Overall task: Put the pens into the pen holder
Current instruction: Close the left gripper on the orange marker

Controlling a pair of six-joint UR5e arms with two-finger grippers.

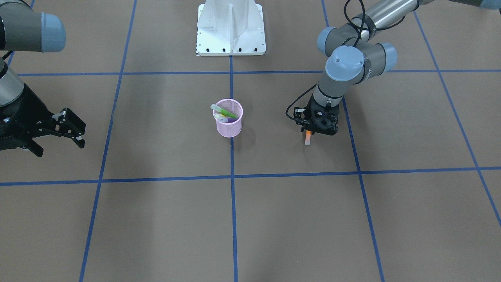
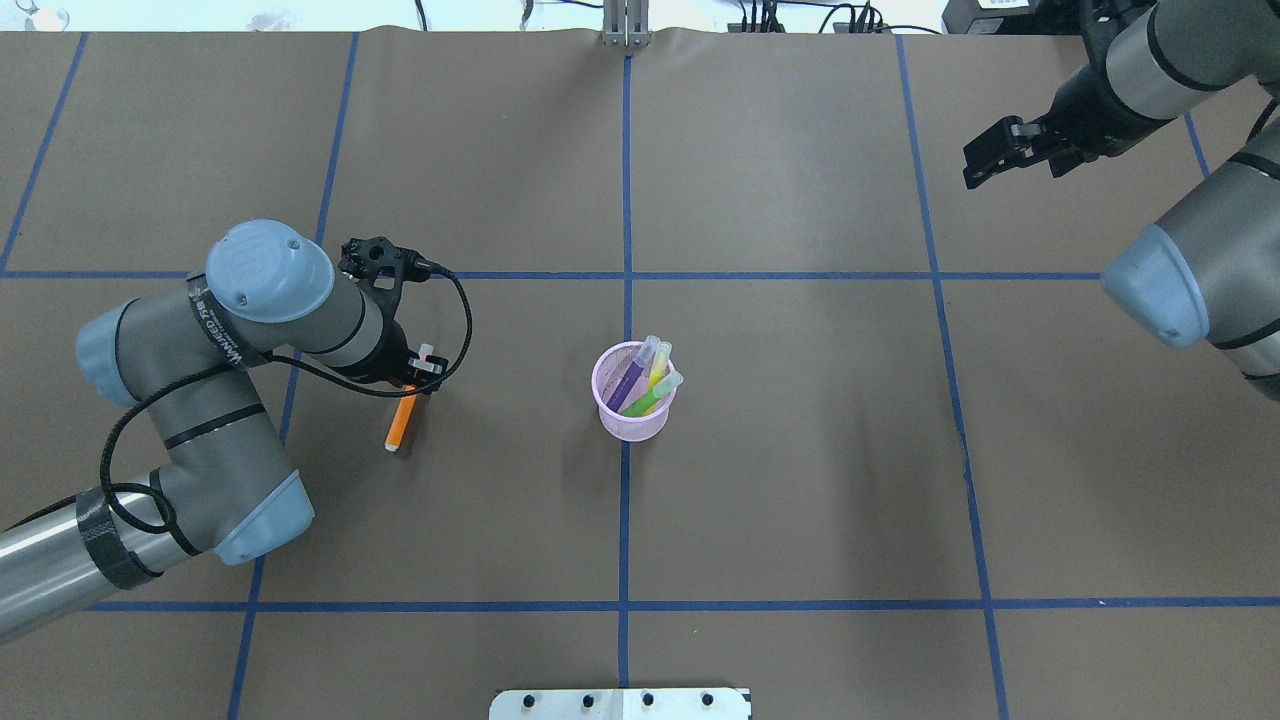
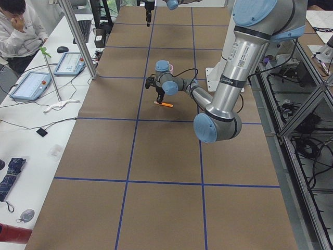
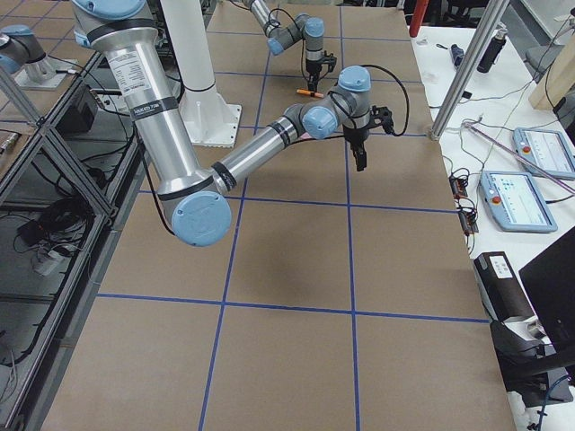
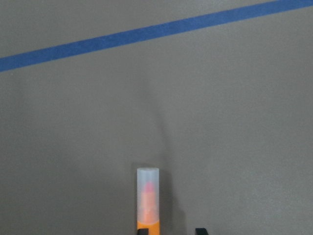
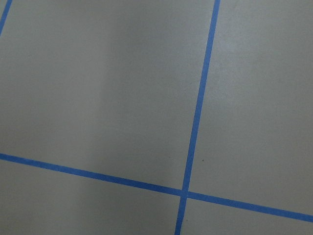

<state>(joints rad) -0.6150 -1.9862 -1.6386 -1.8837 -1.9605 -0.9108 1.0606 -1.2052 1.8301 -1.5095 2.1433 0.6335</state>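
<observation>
Three of four were home: the slim purple pen, the yellow one and the green one stood slanted in the small round pink wire-mesh pen holder. The orange pen lay on the brown bench, well apart. The left tool straddled its end, part open (no squeeze evident). The right tool hung spread and empty.

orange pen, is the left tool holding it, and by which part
Not gripped yet: left tool straddles the orange pen at its body end, one finger clear.
</observation>
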